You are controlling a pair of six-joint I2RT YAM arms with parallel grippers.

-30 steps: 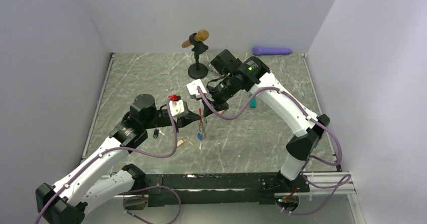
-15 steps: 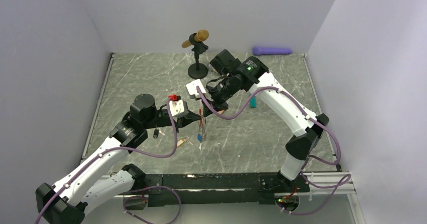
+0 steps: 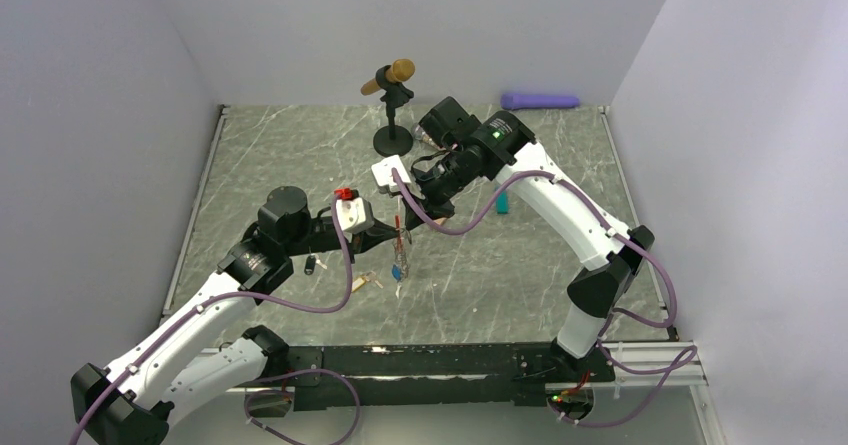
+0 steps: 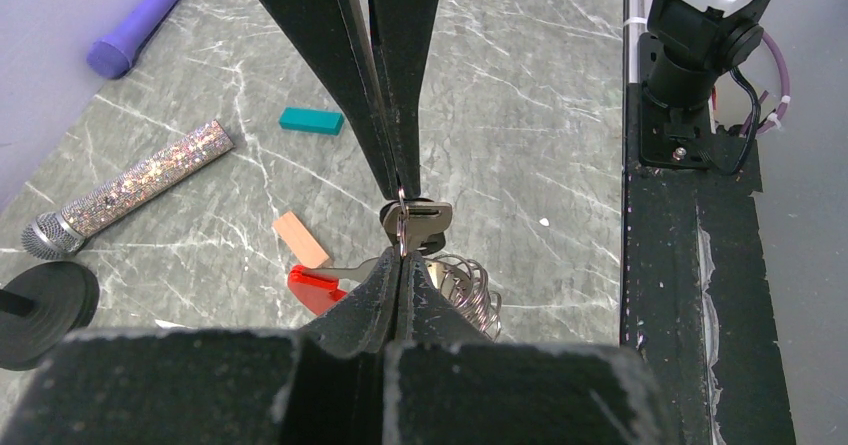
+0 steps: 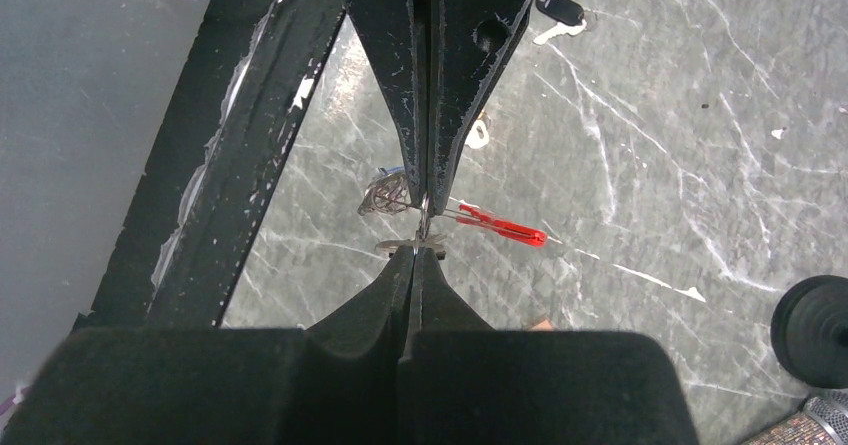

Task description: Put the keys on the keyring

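The keyring hangs above the table between both grippers: its red clip (image 4: pixel 315 287) (image 5: pixel 500 227) and silvery coil (image 4: pixel 465 285) (image 5: pixel 385 195) dangle from a thin wire ring. My left gripper (image 4: pixel 402 257) (image 3: pixel 392 233) is shut on that ring from one side. My right gripper (image 5: pixel 418 252) (image 3: pixel 405 213) is shut on it from the opposite side, tips almost meeting. One metal key (image 4: pixel 415 215) sits on the ring between the tips. A blue tag (image 3: pixel 398 274) hangs below. A black-tagged key (image 3: pixel 312 263) (image 5: pixel 560 10) and a yellow-tagged key (image 3: pixel 366 282) lie on the table.
A tan block (image 4: pixel 300 238) and teal block (image 4: pixel 311 120) (image 3: pixel 503 203) lie on the marble table. A glittery microphone (image 4: pixel 130 190) lies near a round black stand base (image 3: pixel 392 140). A purple tube (image 3: pixel 540 100) rests by the back wall.
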